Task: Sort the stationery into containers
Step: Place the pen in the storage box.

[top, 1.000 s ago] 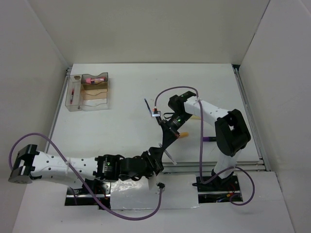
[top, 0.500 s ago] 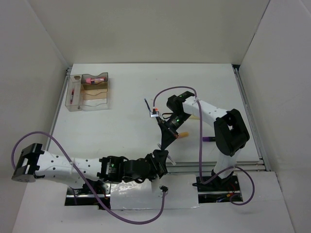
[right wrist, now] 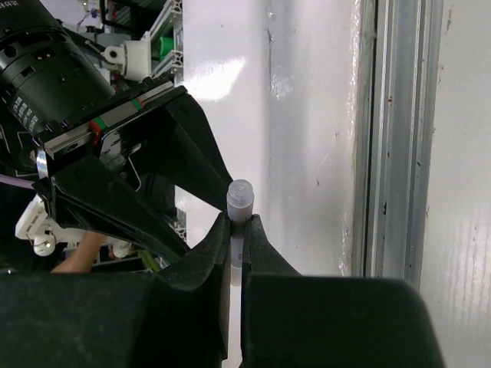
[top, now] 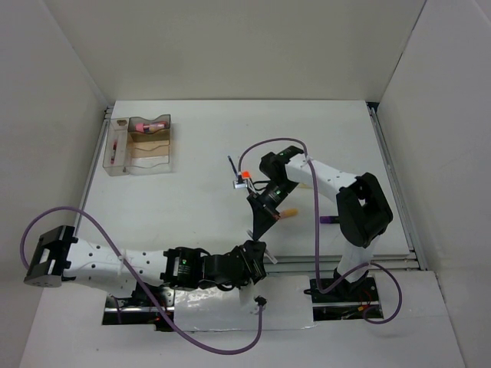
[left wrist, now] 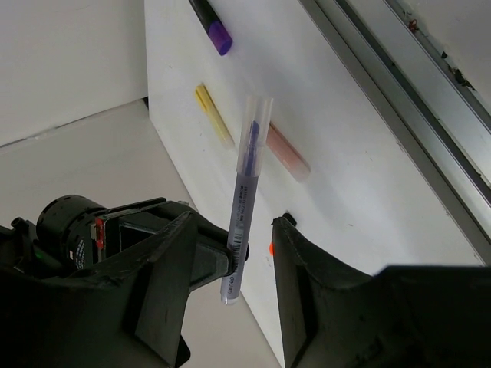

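Note:
A clear-capped blue pen is pinched in my right gripper, which is shut on its barrel near the end away from the cap. My left gripper is open, with its jaws standing on either side of the pen and a gap on the right side. In the top view the two grippers meet near the table's front edge, the right one just above the left one. The clear organiser tray sits at the far left, holding a pink-capped tube and a thin red pen.
A purple marker, a pale yellow stick and a pale pink marker lie on the table beyond the pen. A dark pencil lies by an orange-red piece. A metal rail runs along the front edge.
My left gripper has moved slightly right and down, and its jaws now straddle the pen. The right gripper has shifted slightly left with the pen.

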Controlling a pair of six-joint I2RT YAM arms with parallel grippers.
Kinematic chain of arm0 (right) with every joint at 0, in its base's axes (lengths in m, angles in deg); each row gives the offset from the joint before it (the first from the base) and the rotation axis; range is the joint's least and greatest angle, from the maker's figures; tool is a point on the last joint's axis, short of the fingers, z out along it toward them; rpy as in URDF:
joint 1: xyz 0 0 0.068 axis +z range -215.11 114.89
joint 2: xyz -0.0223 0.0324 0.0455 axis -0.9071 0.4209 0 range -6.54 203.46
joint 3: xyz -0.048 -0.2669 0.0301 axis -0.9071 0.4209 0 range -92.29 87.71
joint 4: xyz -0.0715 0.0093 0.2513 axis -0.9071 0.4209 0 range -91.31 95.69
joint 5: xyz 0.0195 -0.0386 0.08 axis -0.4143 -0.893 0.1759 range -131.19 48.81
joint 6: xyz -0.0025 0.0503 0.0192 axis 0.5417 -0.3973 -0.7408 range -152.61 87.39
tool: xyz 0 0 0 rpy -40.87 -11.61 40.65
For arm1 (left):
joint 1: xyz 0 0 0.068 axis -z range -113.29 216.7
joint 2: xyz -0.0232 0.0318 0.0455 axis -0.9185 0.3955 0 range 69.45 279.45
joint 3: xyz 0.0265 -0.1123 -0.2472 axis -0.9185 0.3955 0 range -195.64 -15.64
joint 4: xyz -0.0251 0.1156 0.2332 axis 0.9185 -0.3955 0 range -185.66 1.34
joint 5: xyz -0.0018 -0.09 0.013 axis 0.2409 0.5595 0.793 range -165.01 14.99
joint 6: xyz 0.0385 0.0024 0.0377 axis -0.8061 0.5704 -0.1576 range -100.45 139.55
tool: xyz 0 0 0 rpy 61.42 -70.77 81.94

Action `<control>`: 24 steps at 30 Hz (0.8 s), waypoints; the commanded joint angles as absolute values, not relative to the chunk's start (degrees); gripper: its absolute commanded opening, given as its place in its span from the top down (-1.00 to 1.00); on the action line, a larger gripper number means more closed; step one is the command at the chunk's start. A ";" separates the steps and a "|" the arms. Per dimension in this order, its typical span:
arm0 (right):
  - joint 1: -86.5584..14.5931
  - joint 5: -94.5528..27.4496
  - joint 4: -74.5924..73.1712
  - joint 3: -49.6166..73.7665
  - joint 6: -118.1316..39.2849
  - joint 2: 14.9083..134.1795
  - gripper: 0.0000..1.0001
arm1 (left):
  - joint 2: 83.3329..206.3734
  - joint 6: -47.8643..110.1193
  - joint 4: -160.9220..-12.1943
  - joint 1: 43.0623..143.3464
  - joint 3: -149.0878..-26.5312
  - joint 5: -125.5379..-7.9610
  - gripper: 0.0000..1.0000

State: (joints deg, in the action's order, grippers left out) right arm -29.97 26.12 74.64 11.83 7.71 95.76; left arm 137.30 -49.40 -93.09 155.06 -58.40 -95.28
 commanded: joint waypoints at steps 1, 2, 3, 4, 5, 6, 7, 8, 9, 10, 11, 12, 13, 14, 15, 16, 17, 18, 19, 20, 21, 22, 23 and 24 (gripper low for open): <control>-29.08 27.01 81.49 9.93 7.73 94.27 0.99 | 138.00 -49.62 -91.04 155.47 -59.85 -95.05 -0.11; -29.07 27.01 81.49 9.93 7.82 94.27 0.99 | 138.09 -49.71 -91.03 155.47 -59.85 -95.05 -0.08; -28.99 27.01 81.49 9.93 7.65 94.27 0.99 | 138.35 -49.62 -91.03 155.47 -59.85 -95.14 -0.06; -28.81 27.01 81.49 9.84 7.65 94.36 0.98 | 138.61 -49.80 -91.03 155.47 -59.85 -95.14 -0.04; -28.81 26.92 81.49 9.84 7.65 94.36 0.98 | 138.70 -49.80 -91.03 155.47 -59.94 -95.31 -0.02; -28.64 26.92 81.49 9.75 7.65 94.36 0.98 | 138.97 -49.71 -90.86 155.56 -59.94 -95.23 -0.01; -28.55 26.92 81.49 9.75 7.65 94.27 0.98 | 139.06 -49.71 -90.77 155.48 -59.94 -95.23 -0.01; -28.55 26.92 81.49 9.84 7.65 94.27 0.99 | 139.23 -49.62 -90.68 155.47 -59.85 -95.40 -0.01; -28.29 26.84 81.49 9.75 7.56 94.10 0.98 | 139.49 -49.54 -90.42 155.47 -59.68 -95.84 -0.01; -28.20 26.83 81.49 10.01 7.64 94.10 0.98 | 139.50 -49.36 -90.33 155.47 -59.59 -95.84 -0.01; -28.20 26.83 81.57 10.10 7.73 94.27 0.98 | 139.67 -49.18 -90.33 155.47 -59.59 -95.75 -0.01; -28.11 26.75 81.49 10.19 7.73 94.27 0.98 | 139.67 -48.92 -90.33 155.47 -59.59 -95.75 0.00; -28.02 26.75 81.49 10.28 7.65 94.27 0.99 | 139.76 -48.83 -90.51 155.47 -59.67 -95.84 0.00; -27.93 26.66 81.49 10.28 7.65 94.27 0.98 | 139.93 -48.83 -90.51 155.47 -59.67 -95.93 0.13; -27.84 26.66 81.49 10.28 7.65 94.27 0.98 | 140.11 -48.66 -90.42 155.47 -59.59 -96.10 0.27; -27.84 26.66 81.49 10.28 7.73 94.27 0.95 | 140.20 -48.57 -89.90 155.47 -59.59 -96.28 0.61; -27.76 26.66 81.49 10.28 7.73 94.27 0.92 | 140.20 -48.39 -89.63 155.47 -59.67 -96.45 0.73; -27.76 26.66 81.49 10.28 7.91 94.19 0.77 | 140.37 -47.87 -89.72 155.47 -59.76 -96.63 0.82; -27.76 26.66 81.49 10.36 7.82 94.19 0.66 | 140.46 -47.60 -89.89 155.47 -60.11 -96.63 0.89; -27.76 26.66 81.49 10.37 7.82 94.19 0.54 | 140.38 -47.43 -89.98 155.47 -60.20 -96.72 0.92; -27.67 26.40 81.49 10.37 7.82 94.27 0.20 | 140.29 -47.51 -89.89 155.47 -60.20 -96.63 0.94; -27.84 26.22 81.49 10.37 7.82 94.45 0.00 | 140.20 -47.69 -89.81 155.56 -60.11 -96.63 0.99; -28.10 26.13 81.49 10.37 7.82 94.36 -0.23 | 140.02 -47.69 -89.98 155.48 -60.20 -96.54 1.00; -28.37 26.04 81.49 10.28 7.91 94.62 -0.31 | 139.94 -47.51 -90.15 155.47 -60.20 -96.46 1.00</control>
